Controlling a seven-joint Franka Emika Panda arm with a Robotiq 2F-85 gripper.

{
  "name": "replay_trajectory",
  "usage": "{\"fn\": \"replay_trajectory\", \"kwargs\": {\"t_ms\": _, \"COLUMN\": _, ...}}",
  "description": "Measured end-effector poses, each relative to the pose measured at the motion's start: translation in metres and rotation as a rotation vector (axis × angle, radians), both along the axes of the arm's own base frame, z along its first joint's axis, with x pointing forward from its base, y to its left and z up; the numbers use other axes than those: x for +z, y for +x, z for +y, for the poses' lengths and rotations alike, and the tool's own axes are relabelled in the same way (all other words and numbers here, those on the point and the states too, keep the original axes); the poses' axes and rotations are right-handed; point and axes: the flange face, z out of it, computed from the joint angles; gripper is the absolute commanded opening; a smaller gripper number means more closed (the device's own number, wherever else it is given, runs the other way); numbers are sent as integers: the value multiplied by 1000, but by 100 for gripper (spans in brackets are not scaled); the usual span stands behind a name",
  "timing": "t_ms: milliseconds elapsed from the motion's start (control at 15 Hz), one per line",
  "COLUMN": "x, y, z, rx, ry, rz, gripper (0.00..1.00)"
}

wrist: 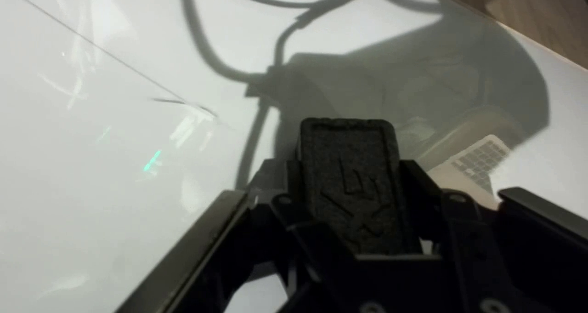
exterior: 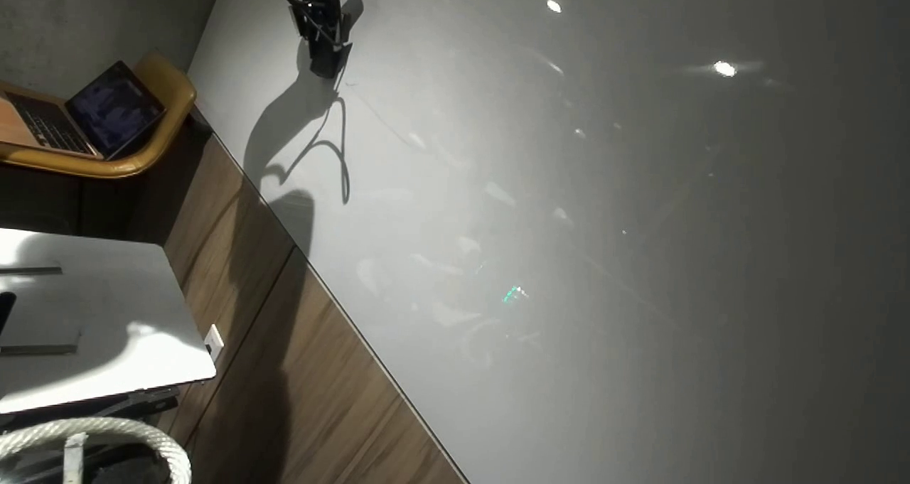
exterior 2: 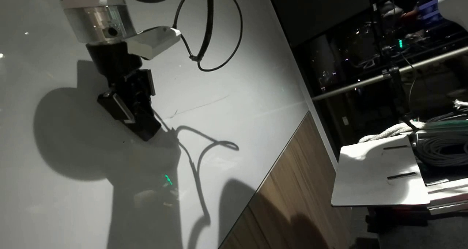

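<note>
Gripper (wrist: 351, 184) is pinching a black rectangular block (wrist: 353, 152) rn, the block's face kinda scratched up. In an exterior view the pair's at the far left part of a glossy white tabletop (exterior: 604, 370), can't tell if the block's touching it tho. Off to the left there's a laptop (exterior: 117, 111) on a mustard chair (exterior: 174, 86), then nearer on that side a pale flat panel (exterior: 106, 306) & some thick white rope (exterior: 106, 426).

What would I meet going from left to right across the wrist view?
Green glint, dark block clamped between the jaws, laptop reflection.
</note>
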Motion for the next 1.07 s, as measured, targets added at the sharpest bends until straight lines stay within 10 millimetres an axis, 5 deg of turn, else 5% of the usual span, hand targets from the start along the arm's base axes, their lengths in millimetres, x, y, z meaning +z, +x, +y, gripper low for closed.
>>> {"fn": "replay_trajectory", "kwargs": {"t_ms": 267, "x": -4, "y": 4, "z": 27, "rx": -1, "ry": -8, "rz": 25, "gripper": 30}}
{"fn": "replay_trajectory", "kwargs": {"t_ms": 533, "x": -3, "y": 9, "z": 23, "rx": -16, "ry": -9, "rz": 51, "gripper": 30}}
{"fn": "replay_trajectory", "kwargs": {"t_ms": 733, "x": -8, "y": 14, "z": -7, "rx": -58, "ry": -15, "rz": 81, "gripper": 30}}
{"fn": "replay_trajectory", "kwargs": {"t_ms": 1067, "x": -20, "y": 18, "z": -96, "rx": -187, "ry": -31, "rz": 87, "gripper": 30}}
